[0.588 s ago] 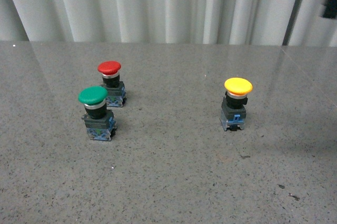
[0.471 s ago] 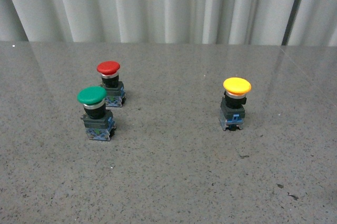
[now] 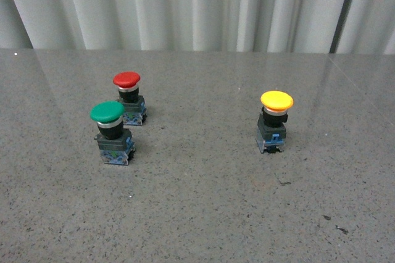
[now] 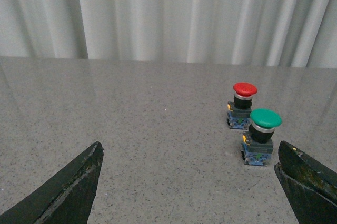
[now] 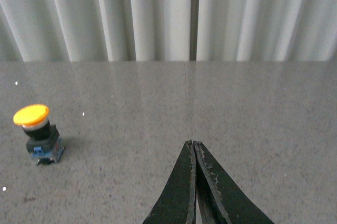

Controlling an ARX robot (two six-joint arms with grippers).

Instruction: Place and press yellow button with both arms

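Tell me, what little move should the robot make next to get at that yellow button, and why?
Probably open the right gripper and swing it toward the yellow button. Its fingers are pressed together with nothing between them, and the button stands upright and untouched on the table, off to one side in the right wrist view. The left gripper is already spread wide, facing the green button and red button.

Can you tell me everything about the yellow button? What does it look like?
The yellow button has a wide, rounded yellow cap like a mushroom top, sitting on a short black neck. Under that is a dark, blocky base with small blue clips near the bottom. It looks like plastic. It stands upright on the speckled grey table, all by itself on the right side, far from the two other buttons. Nothing touches it except the table. The right wrist view shows it too, off to one side of the closed jaws.
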